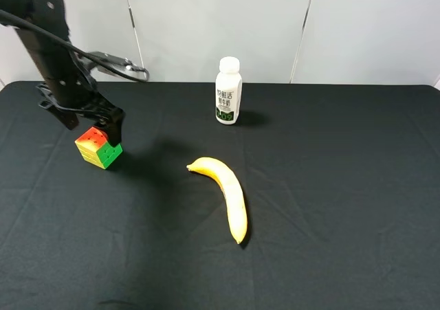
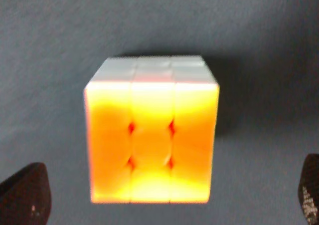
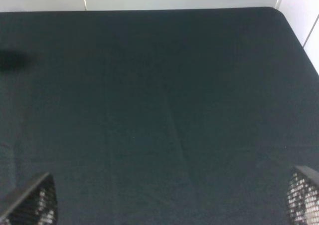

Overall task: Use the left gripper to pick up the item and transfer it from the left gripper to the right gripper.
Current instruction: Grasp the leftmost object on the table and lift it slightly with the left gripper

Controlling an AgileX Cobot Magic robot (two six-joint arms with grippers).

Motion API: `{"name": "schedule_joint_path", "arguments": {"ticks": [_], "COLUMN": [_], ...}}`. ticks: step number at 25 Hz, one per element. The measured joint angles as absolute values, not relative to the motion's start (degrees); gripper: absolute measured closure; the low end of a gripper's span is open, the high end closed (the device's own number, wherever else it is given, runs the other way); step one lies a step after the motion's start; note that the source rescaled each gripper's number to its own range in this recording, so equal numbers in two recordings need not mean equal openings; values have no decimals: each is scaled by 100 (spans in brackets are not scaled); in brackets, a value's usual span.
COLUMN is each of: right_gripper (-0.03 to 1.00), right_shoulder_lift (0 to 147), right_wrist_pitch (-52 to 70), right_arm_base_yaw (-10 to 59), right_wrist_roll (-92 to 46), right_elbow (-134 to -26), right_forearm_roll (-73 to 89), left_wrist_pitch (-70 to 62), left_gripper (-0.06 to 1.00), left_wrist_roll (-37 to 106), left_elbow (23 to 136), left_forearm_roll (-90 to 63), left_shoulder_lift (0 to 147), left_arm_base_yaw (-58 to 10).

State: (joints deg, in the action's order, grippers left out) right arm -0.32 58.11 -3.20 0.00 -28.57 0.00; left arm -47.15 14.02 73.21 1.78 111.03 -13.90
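Overhead: puzzle cube (image 1: 98,147) sits on the black tablecloth (image 1: 330,220), left side, toward the far edge. The left gripper (image 1: 95,126) is right over it, too close to call contact from this angle. Green, yellow and red-orange faces show here. The left wrist cam settles it: fingertips (image 2: 25,195) are at the two frame edges, spread wide, with cloth visible between each one and the cube. So the jaws are released and nothing is grasped. That cam also gives an orange face, blown out to yellow by glare, and a pale face beyond it that the overhead doesn't show. The right gripper (image 3: 168,200) appears only in its own wrist cam, out of frame overhead. Its fingers have grid-textured pads, sit wide apart, and have only bare cloth between them, so it holds nothing. Overhead only: banana (image 1: 223,193) lying mid-table, smooth and curved. White bottle (image 1: 228,90) stands upright behind it, with a rounded cap and a green-printed label. Both are well apart from the cube. Cube is glossy stickerless plastic, 3x3 seams, rounded piece corners. Cloth is matte, faintly creased.
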Motion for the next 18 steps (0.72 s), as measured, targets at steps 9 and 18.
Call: {"name": "schedule_joint_path", "arguments": {"ticks": [9, 18], "right_gripper": [-3, -3], "right_shoulder_lift": [-32, -32], "right_wrist_pitch": [5811, 5811], "right_arm_base_yaw": [-320, -320], "right_wrist_roll": [0, 0], "right_elbow": [-2857, -2857], "right_forearm_roll": [0, 0], "left_wrist_pitch": [-4667, -4379], "left_gripper": [-6, -6], "left_wrist_roll": [1389, 1229], "left_elbow": [7402, 7421], "left_forearm_roll": [317, 542], "left_shoulder_lift": [11596, 11876], "left_arm_base_yaw": [-1435, -1435]}}
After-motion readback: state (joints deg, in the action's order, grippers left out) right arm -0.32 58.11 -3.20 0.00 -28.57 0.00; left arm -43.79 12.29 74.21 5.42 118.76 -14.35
